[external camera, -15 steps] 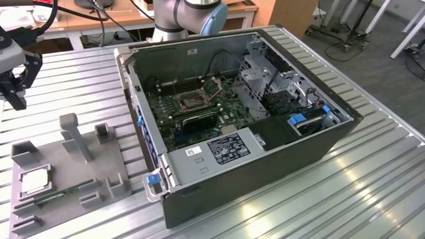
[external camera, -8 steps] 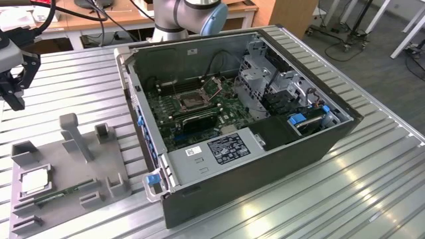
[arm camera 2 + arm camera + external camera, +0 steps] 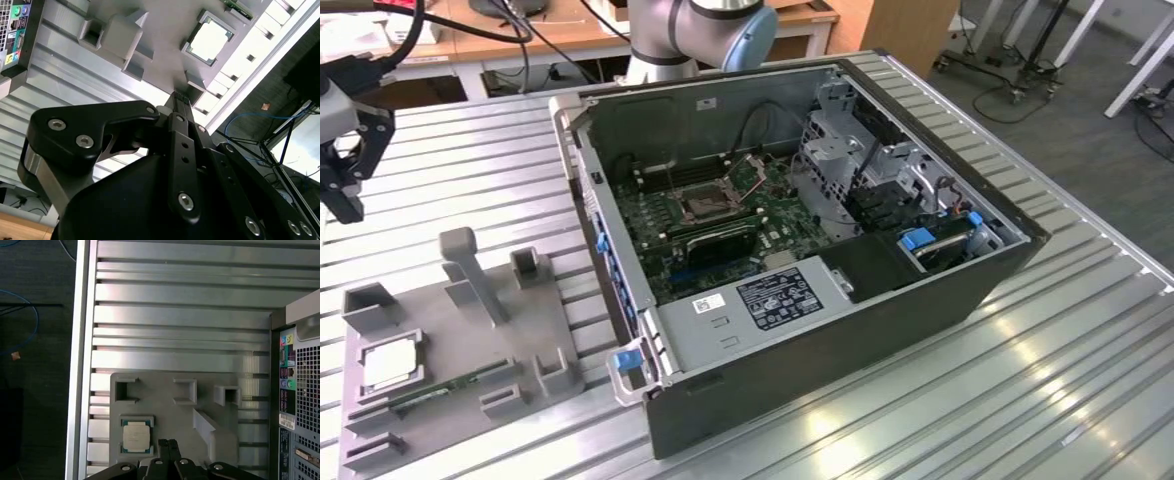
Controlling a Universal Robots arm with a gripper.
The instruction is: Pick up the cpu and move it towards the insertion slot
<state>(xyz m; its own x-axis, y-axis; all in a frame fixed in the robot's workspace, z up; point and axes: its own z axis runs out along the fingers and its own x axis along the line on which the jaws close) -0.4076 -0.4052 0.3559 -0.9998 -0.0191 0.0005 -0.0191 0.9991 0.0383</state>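
The cpu (image 3: 390, 362) lies flat in a square recess of the grey holder (image 3: 454, 350), metal top up, with nothing touching it. In both wrist views it sits framed by the recess rim (image 3: 136, 435) (image 3: 210, 40).

The gripper (image 3: 168, 442) hangs above the holder, apart from the cpu. In the first wrist view its fingers (image 3: 163, 447) are pressed together side by side with no gap and nothing between them. The second wrist view shows the same closed tip (image 3: 181, 95) over the holder's bare face (image 3: 160, 45), to one side of the cpu's recess. In the exterior view the gripper (image 3: 347, 205) is off the holder's far edge and raised clear of it.

A thin green stick (image 3: 447, 390) lies on the holder just beside the cpu.

The open case (image 3: 854, 340) stands just beside the holder, on the exterior view's right of it. Inside it, on the green board (image 3: 781, 215), is the slot (image 3: 707, 203), a square silver frame with a dark centre, well apart from the holder and the gripper.

Holder and case both rest on a ribbed metal table (image 3: 1014, 400), whose bare ribs (image 3: 180, 340) run past the holder in the first wrist view
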